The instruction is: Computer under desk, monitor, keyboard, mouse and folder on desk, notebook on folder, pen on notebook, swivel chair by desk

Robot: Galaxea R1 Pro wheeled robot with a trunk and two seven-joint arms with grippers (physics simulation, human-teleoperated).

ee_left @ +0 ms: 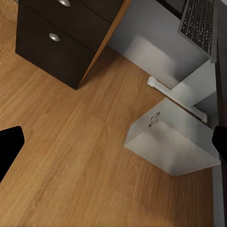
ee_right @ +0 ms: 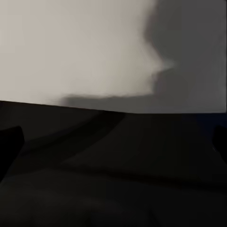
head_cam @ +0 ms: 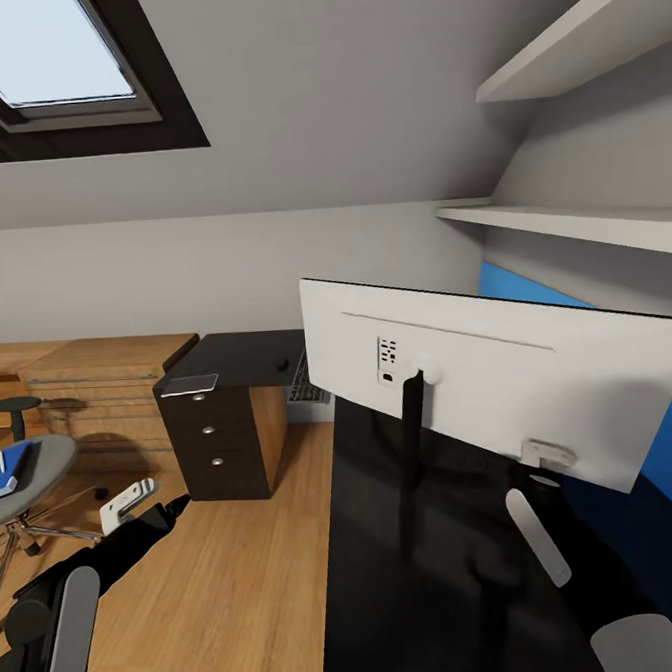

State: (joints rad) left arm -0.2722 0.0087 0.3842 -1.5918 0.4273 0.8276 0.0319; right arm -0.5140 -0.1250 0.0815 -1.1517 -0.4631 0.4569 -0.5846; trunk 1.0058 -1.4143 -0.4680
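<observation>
Monitor (head_cam: 499, 375) stood back-first on the worktop (head_cam: 423, 570); left tool (ee_left: 113, 142) hung released above the floor (ee_left: 71, 156); right tool's grip unclear.

monitor (head_cam: 499, 375): we see only its white back; the screen side faces away, and its right end is cut by the frame edge
keyboard (head_cam: 304, 378): mostly hidden behind the monitor's left edge
swivel chair (head_cam: 30, 478): cut off at the left border
folder (head_cam: 7, 471): only partly in frame
mouse (head_cam: 281, 364): too small for us to make out
computer (ee_left: 172, 142): we cannot tell which face is which
</observation>
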